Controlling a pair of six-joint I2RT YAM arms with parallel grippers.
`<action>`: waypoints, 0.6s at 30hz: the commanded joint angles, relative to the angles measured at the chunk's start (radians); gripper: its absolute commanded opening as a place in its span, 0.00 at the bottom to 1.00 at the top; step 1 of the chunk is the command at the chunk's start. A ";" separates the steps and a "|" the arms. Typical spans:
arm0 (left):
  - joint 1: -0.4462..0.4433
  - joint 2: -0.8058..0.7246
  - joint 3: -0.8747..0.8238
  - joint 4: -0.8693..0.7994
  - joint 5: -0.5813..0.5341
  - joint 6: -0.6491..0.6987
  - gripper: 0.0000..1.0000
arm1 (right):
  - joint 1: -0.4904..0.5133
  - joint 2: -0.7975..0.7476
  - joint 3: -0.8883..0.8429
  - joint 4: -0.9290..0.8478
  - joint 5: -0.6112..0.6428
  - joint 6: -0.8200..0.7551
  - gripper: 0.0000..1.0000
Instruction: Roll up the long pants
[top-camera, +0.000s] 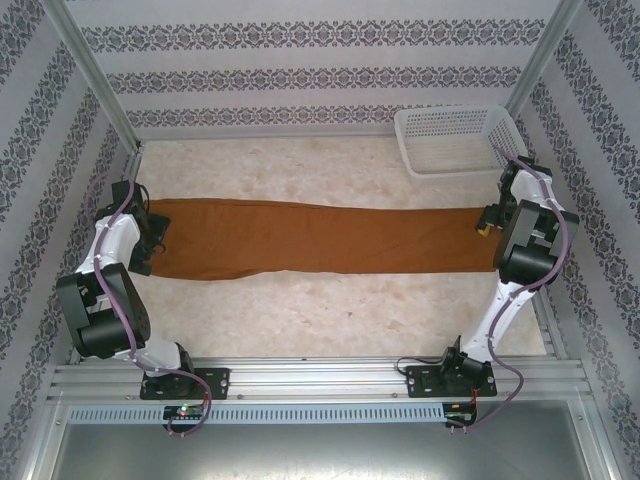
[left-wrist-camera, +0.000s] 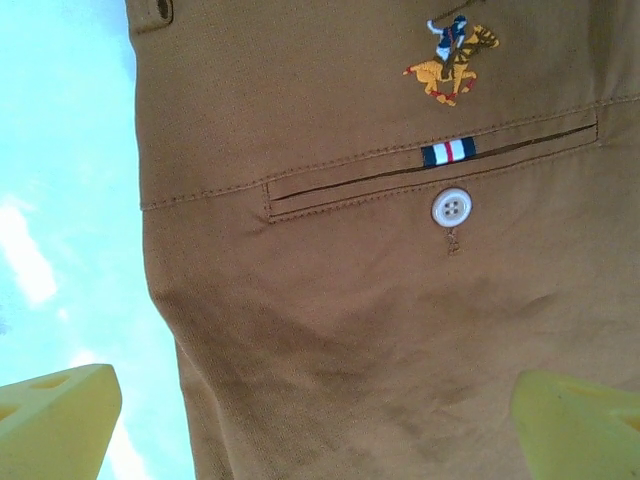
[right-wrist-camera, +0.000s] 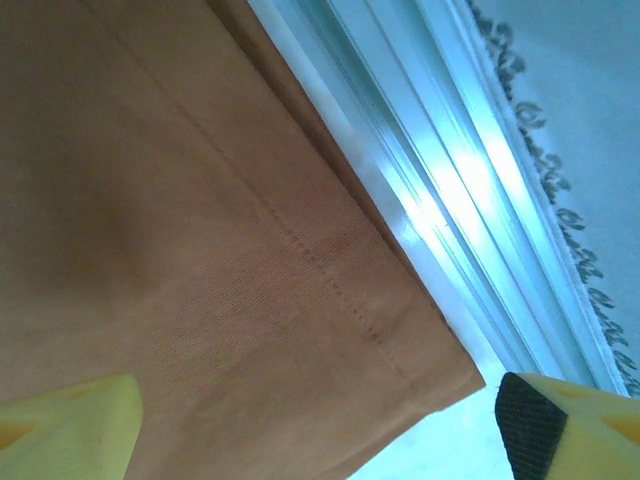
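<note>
**Marble-look table, pants flat, both claws spread**

Marble-look table (top-camera: 330, 320) sits w/ patterned walls (top-camera: 300, 40) on three sides. The pants (top-camera: 320, 240) lie flat across its middle, running left to right, waist end at left.

Left claw (top-camera: 150, 235) is over the waist end in the top view. Its wrist cam adds detail the top cam can't resolve: horse-and-rider logo (left-wrist-camera: 452, 62), striped tab (left-wrist-camera: 448, 152) on a pocket (left-wrist-camera: 430, 170), pale button (left-wrist-camera: 452, 207) just below. Left claw (left-wrist-camera: 320, 430) is spread wide, yellow fingertips (left-wrist-camera: 55, 420) at opposite corners, nothing pinched.

Right claw (top-camera: 487, 222) is at the leg end. Its wrist cam shows the stitched hem (right-wrist-camera: 340, 290) beside a metal rail (right-wrist-camera: 450, 200). Right claw (right-wrist-camera: 315, 430) is spread too, holding nothing.

Basket (top-camera: 412, 148), white, is at the far right corner, apart from the pants, w/ its mesh floor showing.
</note>
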 joint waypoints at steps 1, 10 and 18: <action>0.007 -0.016 0.003 0.013 -0.001 0.006 1.00 | -0.003 0.039 0.000 -0.011 0.008 -0.023 0.91; 0.007 -0.026 0.035 -0.022 -0.013 0.011 1.00 | -0.014 0.181 0.001 0.002 -0.054 -0.025 0.73; 0.006 -0.065 0.020 -0.027 -0.023 -0.007 1.00 | -0.008 0.211 -0.059 0.036 -0.077 -0.042 0.19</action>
